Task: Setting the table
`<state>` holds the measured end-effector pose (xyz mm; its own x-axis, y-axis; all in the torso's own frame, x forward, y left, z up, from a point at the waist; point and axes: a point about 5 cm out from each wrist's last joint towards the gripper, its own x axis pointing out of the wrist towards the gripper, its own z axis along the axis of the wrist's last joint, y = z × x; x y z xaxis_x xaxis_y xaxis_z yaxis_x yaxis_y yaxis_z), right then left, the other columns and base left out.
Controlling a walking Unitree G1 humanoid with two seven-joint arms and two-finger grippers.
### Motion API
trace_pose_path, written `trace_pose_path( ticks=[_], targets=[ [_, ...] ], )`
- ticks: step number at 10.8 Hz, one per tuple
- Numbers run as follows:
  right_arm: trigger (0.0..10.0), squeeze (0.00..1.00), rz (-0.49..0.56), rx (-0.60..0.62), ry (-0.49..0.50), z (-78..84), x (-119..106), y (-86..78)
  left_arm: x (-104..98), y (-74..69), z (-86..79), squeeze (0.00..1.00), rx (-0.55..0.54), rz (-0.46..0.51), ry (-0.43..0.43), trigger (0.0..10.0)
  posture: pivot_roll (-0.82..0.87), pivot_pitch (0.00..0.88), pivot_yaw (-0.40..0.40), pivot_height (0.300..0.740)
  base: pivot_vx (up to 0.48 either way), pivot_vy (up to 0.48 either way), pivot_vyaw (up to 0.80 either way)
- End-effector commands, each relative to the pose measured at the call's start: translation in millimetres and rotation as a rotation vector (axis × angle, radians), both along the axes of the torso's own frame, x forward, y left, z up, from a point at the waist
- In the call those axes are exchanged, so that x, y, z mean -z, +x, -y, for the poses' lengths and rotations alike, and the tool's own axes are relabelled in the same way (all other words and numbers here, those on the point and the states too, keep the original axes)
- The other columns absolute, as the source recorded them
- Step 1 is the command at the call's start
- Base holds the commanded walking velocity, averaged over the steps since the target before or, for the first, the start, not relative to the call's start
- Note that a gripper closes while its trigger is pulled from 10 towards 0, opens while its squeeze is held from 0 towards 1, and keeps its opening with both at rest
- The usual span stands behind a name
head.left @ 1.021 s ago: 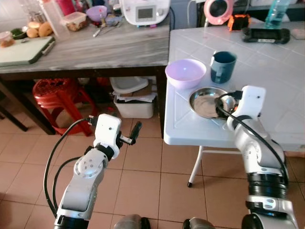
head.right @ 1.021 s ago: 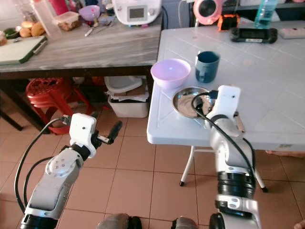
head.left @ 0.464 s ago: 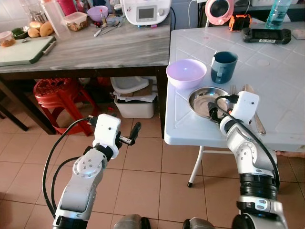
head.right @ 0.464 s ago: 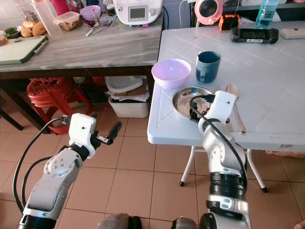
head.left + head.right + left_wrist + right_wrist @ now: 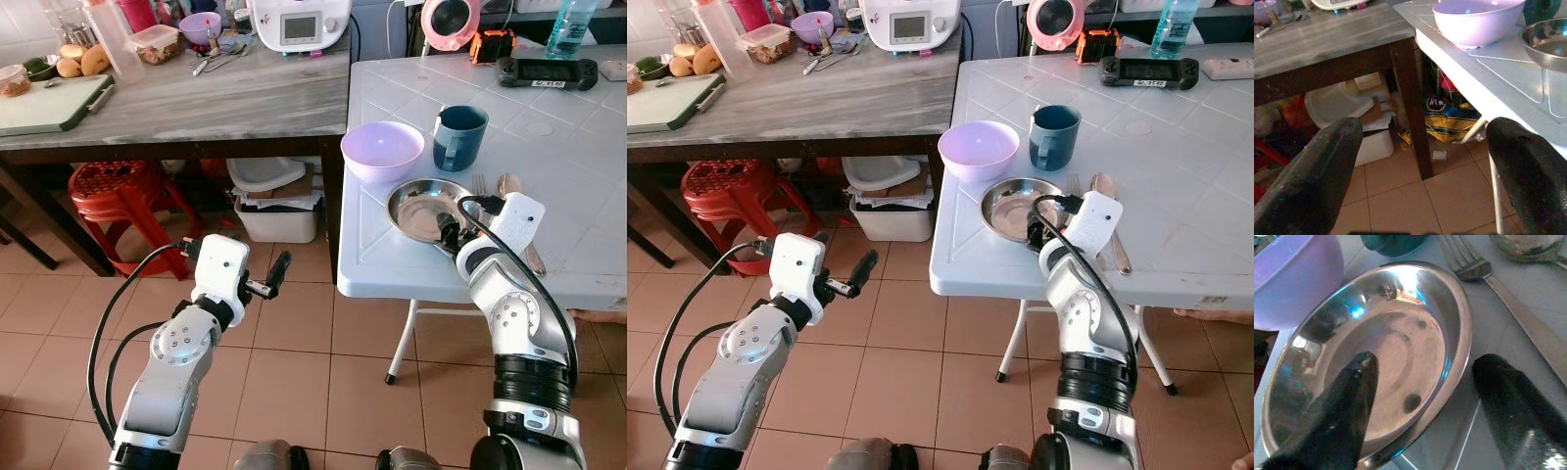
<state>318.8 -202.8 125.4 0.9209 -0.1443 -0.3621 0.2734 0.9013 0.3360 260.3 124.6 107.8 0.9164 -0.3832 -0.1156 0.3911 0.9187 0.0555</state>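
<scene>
**Right gripper spread over the steel plate**

Left gripper [image 5: 277, 271] hangs spread and empty above the tiled floor. On the white table [image 5: 578, 147], the round steel plate [image 5: 424, 208] sits beside the lilac bowl [image 5: 382, 149]; right gripper [image 5: 1422, 401], fingers apart, straddles its rim.

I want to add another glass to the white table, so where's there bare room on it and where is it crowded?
The white table is bare right of the blue mug, between the spoon and the far controller. The near-left corner is crowded: purple bowl, steel plate, fork and the open right gripper over the plate.
</scene>
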Motion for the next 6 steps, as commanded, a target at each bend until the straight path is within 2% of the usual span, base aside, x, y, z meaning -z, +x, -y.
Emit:
trace_pose_path(
  ticks=[1,6],
  targets=[
    [0.0,0.0,-0.012,-0.007,0.041,-4.9,-0.1,3.1,-4.9,-0.8,-2.2,0.0,0.007,0.014,0.009,10.0,0.0,0.015,0.123,0.74,0.0,0.0,0.0],
    [0.0,0.0,-0.016,0.011,0.09,-1.6,1.3,3.5,-4.9,-0.5,-1.6,0.0,0.012,0.012,0.009,10.0,0.0,0.017,0.123,0.74,0.0,0.0,0.0]
  ],
)
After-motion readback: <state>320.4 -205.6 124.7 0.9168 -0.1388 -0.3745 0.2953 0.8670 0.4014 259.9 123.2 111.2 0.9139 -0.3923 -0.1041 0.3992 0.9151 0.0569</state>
